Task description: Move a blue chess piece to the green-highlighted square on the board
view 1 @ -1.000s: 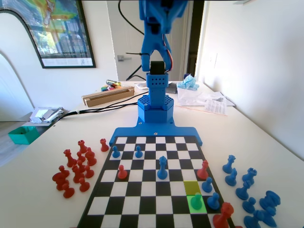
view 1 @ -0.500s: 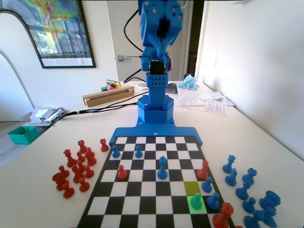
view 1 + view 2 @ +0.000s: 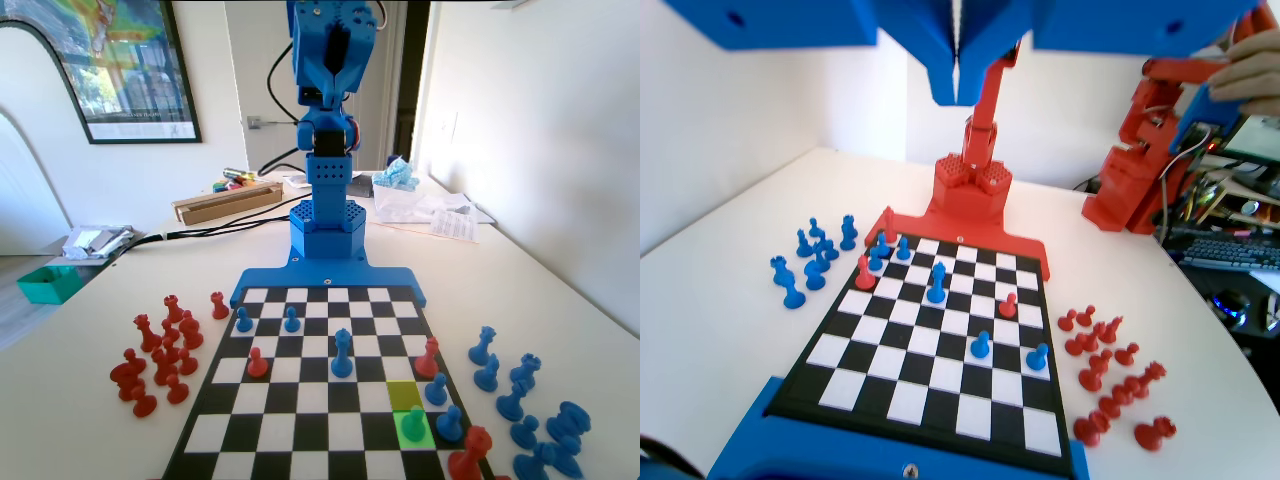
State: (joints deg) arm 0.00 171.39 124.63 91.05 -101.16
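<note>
The pale teal-green pawn [image 3: 413,422] stands upright on the green-highlighted square [image 3: 414,436], near the right edge of the board [image 3: 300,400] in the fixed view. In the wrist view the same pawn [image 3: 903,247] is small at the far left of the board [image 3: 940,380]. My gripper [image 3: 338,50] is held high above the blue base at the far end, well away from every piece. Seen from the wrist, the gripper [image 3: 957,88] has its jaws pressed together with nothing between them.
A yellow-olive square [image 3: 404,395] lies just beyond the green one. Two deeper-blue pawns [image 3: 443,405] stand beside it and a tall blue piece [image 3: 342,352] mid-board. Red pieces [image 3: 160,355] cluster left of the board, spare blue ones [image 3: 520,400] right. A red piece [image 3: 470,455] sits at the near right corner.
The arm's upper part has swung, so the gripper head now shows at the top of the fixed view. No piece on the board has moved.
</note>
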